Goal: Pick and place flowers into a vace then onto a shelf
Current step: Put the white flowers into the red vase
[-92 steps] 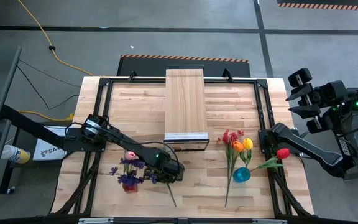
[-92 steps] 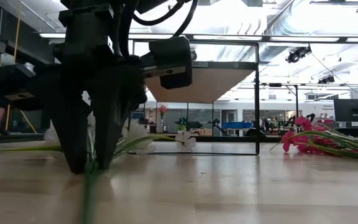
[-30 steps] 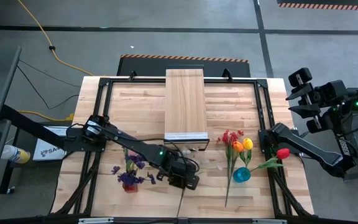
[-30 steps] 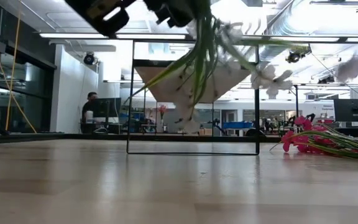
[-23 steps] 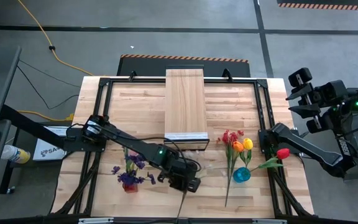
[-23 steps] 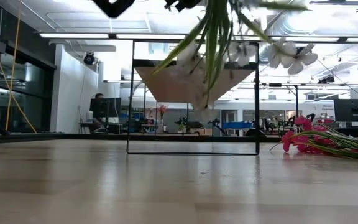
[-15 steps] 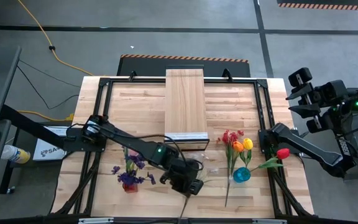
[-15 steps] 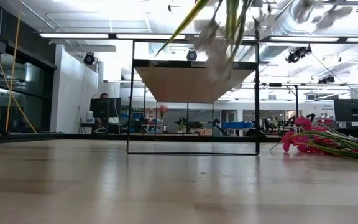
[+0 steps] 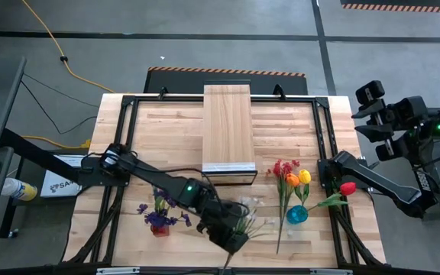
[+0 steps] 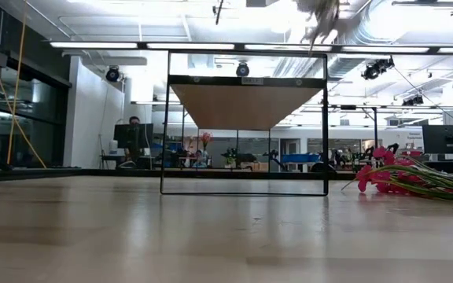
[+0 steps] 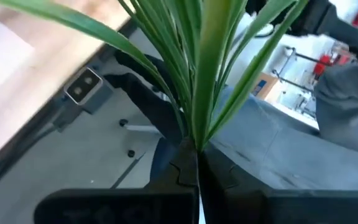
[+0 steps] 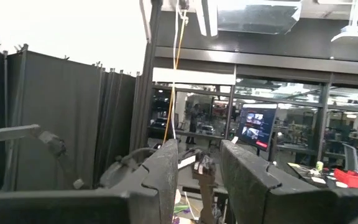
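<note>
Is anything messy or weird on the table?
Yes. The red flower lies flat on the table by the blue vase, not standing in it. The red vase already holds flowers.

Your left wrist view cuts the spray's [image 11: 204,74] blossoms off its edge, the low view clips it to a blur, and your left arm [image 9: 159,182] hides the pincer overhead.

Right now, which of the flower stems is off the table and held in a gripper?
The white-blossom spray, its green stem pinched in the shut left gripper above the table's front edge. The tulips stand in the blue vase and the red spray lies flat; the purple sprays stand apart.
</note>
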Motion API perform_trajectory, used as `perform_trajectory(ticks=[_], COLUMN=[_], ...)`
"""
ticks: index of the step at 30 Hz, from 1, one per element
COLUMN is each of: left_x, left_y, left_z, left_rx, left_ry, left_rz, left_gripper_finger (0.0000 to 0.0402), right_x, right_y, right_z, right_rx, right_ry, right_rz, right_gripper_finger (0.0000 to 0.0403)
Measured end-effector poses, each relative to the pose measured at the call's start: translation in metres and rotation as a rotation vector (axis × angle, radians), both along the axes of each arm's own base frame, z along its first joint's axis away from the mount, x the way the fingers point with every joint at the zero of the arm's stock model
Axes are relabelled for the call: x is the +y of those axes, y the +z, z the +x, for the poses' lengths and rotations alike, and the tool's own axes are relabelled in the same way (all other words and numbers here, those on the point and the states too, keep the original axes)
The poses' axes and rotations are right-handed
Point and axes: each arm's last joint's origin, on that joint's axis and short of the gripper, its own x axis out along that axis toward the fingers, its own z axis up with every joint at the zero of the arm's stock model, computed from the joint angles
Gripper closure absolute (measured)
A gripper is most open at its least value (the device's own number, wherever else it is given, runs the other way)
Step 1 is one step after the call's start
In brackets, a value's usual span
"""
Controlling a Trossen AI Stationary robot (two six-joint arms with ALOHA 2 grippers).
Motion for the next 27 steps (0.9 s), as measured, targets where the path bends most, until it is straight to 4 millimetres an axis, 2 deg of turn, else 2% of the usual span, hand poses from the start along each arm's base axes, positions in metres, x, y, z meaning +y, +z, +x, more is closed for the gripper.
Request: perform_trajectory(ticks=[7,17,27], left_x=[-0.010,-0.007,0.001], left_y=[0.015,0.054,0.082], left_z=[-0.002,0.001,-0.007], left_rx=[-0.115,-0.362,-0.445], left_ry=[0.023,0.087,0.117], left_rz=[0.030,0.106,0.217], left_gripper_finger=[0.0372,0.0372,0.0372], right_x=[-0.001,-0.001,-0.002], right_y=[0.001,0.001,0.001], right_z=[0.000,0.000,0.000], right_rx=[-0.019,-0.028,-0.031], right_ry=[-0.029,-0.043,-0.048], right_rz=[0.018,0.026,0.025], right_gripper_finger=[0.0289,0.0289,0.0289])
